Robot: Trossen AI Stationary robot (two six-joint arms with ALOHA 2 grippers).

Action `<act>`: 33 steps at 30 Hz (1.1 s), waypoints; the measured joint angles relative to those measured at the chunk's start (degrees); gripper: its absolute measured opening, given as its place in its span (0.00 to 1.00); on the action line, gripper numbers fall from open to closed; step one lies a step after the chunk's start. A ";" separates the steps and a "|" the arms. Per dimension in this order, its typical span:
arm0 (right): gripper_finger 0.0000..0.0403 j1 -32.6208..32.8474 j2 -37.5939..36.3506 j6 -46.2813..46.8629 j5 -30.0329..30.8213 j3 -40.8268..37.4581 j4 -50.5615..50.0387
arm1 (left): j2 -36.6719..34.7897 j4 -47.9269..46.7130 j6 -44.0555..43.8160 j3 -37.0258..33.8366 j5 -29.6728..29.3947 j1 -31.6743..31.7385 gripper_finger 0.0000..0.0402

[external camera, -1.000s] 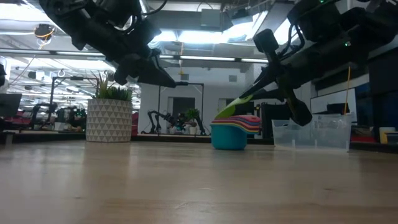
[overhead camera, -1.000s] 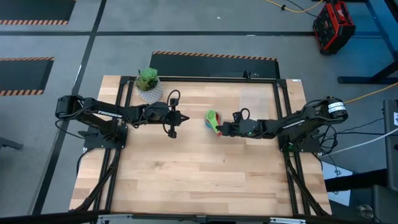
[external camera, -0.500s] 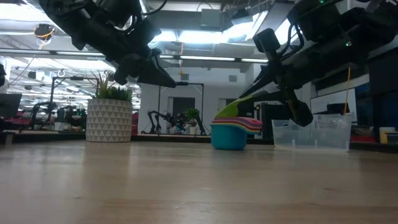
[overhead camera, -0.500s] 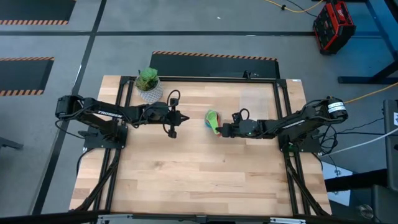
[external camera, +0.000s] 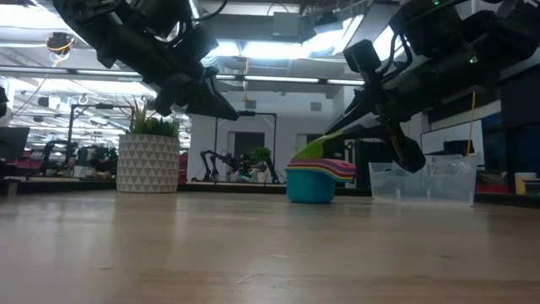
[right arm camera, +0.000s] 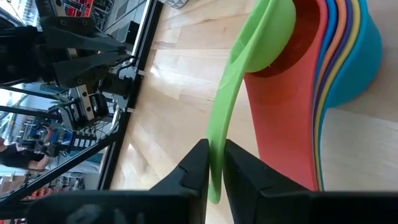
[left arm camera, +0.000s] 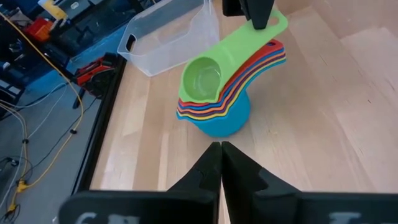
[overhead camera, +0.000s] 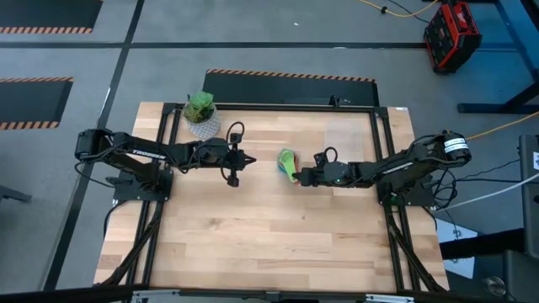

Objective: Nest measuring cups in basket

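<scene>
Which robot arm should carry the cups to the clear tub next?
Probably the right. Its end effector is already shut on the green cup handle, and the basket sits on its side. The left end effector hangs apart, shut on nothing.

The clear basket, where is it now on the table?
In the high view the basket sits at the table's far right, empty, beyond the right gripper and the stacked cups.

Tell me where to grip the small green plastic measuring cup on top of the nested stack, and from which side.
Grip the small green plastic measuring cup by its flat handle, coming from the handle end, on the right arm's side. The handle juts up and clear of the red and blue cups beneath, while its bowl sits sunk in the stack. The right gripper already pinches that handle edge-on.
</scene>
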 joint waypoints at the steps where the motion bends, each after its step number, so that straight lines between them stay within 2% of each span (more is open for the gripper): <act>1: 0.12 0.00 0.00 0.02 0.00 0.00 0.00 | 0.00 0.02 0.00 0.00 -0.11 0.00 0.02; 11: 0.12 0.00 0.00 0.08 -0.02 0.00 0.00 | 0.00 -0.04 0.00 0.00 -0.21 0.00 0.07; 33: 0.12 0.00 0.00 -1.30 1.23 0.01 -2.47 | 0.00 -0.07 0.00 0.00 -0.24 0.00 0.07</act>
